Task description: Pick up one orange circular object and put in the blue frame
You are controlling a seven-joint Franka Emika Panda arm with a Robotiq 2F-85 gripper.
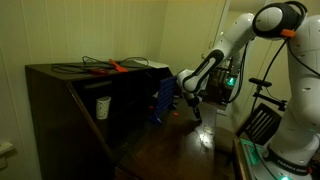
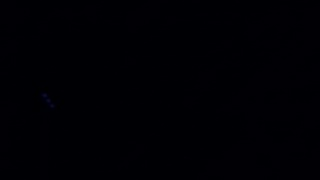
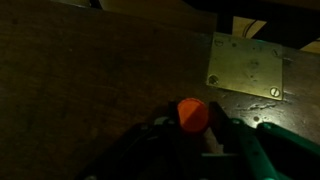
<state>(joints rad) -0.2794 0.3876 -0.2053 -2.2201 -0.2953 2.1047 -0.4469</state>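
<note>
In the wrist view a small round orange disc [image 3: 192, 115] sits between my gripper's two dark fingers [image 3: 195, 135], which are closed against its sides, above a dark wooden tabletop. In an exterior view my gripper [image 1: 195, 112] hangs just above the table, close beside the upright blue frame [image 1: 163, 103], which stands against the dark wooden cabinet [image 1: 60, 100]. The disc is too small to make out there. The other exterior view is almost wholly black and shows nothing usable.
A brass-coloured metal plate with screws [image 3: 247, 68] lies flat on the table beyond the fingers. A long orange-red tool with black cables [image 1: 115, 67] lies on top of the cabinet. A white cup [image 1: 102, 107] stands inside the cabinet.
</note>
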